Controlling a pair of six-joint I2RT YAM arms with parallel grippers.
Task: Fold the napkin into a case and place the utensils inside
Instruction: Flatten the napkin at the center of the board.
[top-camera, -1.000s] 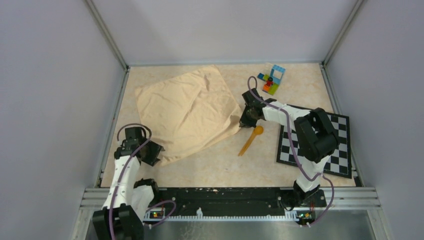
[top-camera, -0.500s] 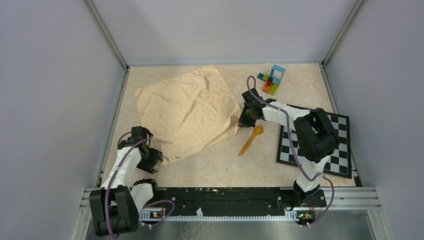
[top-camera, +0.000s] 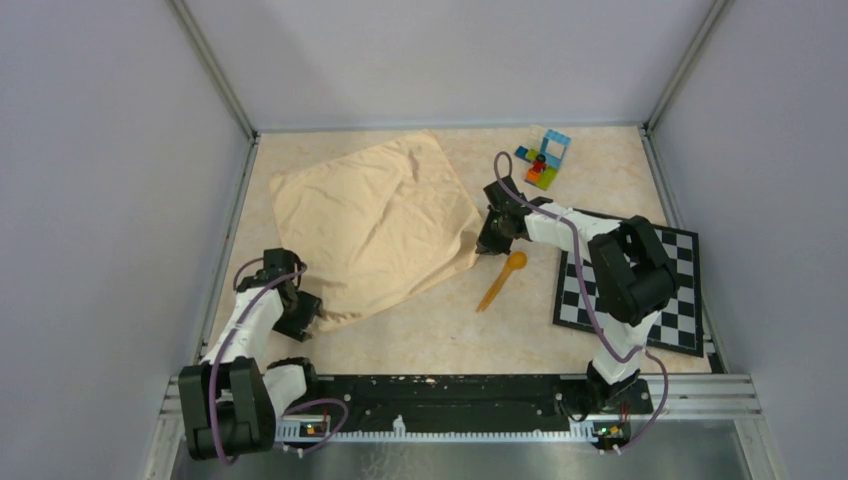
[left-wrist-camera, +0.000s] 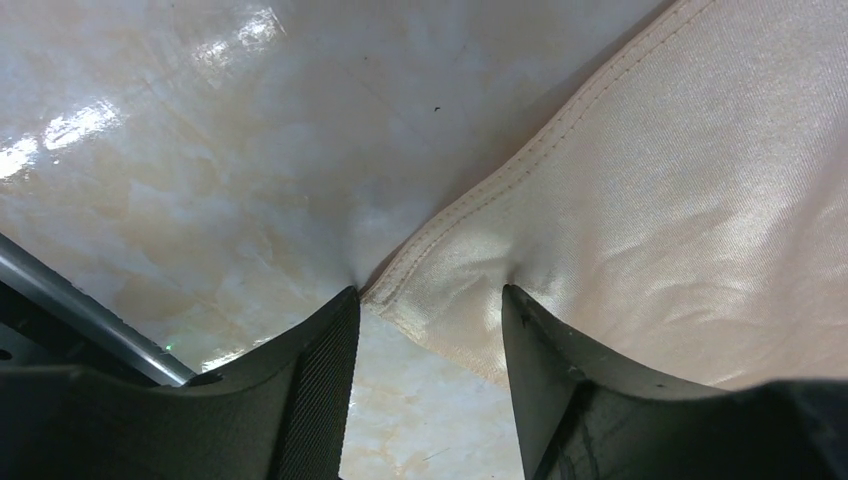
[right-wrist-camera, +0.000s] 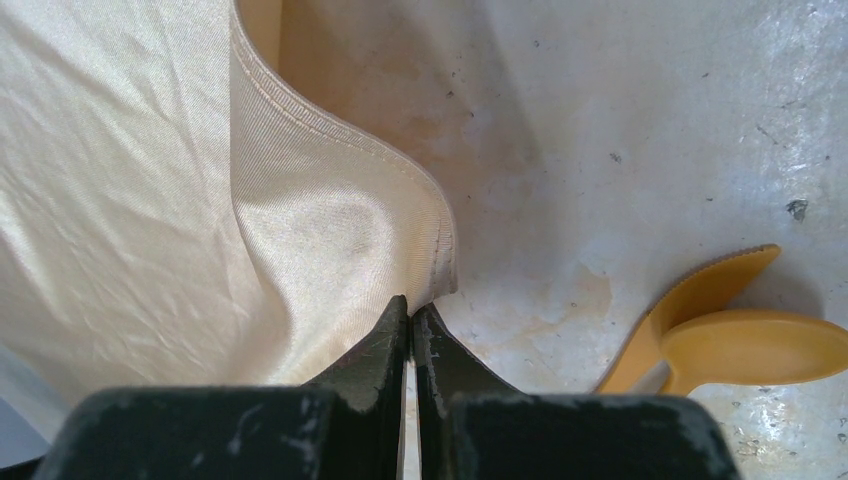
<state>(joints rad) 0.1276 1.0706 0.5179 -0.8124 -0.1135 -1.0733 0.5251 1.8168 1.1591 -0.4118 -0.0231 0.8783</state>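
Left side first: my left gripper (top-camera: 303, 314) sits low near the table's (top-camera: 430, 335) left edge, toward the near-left corner, right at the nearest corner of the napkin (top-camera: 375, 225). On the left wrist view its jaws stand roughly half apart and straddle that stitched corner, one finger (left-wrist-camera: 320, 350) on bare tabletop just beside the hem, the other resting on the cloth; nothing is clamped. The napkin is spread open, no case shape to it, and wrinkled. It covers the left and middle of the table, turned at an angle, with one corner close to the far edge and its right-hand corner about mid-table. That right-hand corner is where my right gripper (top-camera: 490, 245) is, arm reaching in from the right. On the right wrist view the jaws are closed tight, pinching the hem of the napkin at the fingertips, and the cloth rises into a small ridge there (so it is lifted a little off the surface). Just right of that grip, clear of the cloth, lie the orange utensils: the spoon (top-camera: 500, 279) with its bowl nearest the gripper, and against it a knife (right-wrist-camera: 715, 280) with a toothed edge; how the two overlap I cannot tell. Further right, a checkered board (top-camera: 630, 300) lies by the right edge, and toy bricks (top-camera: 543, 160) sit near the far edge.
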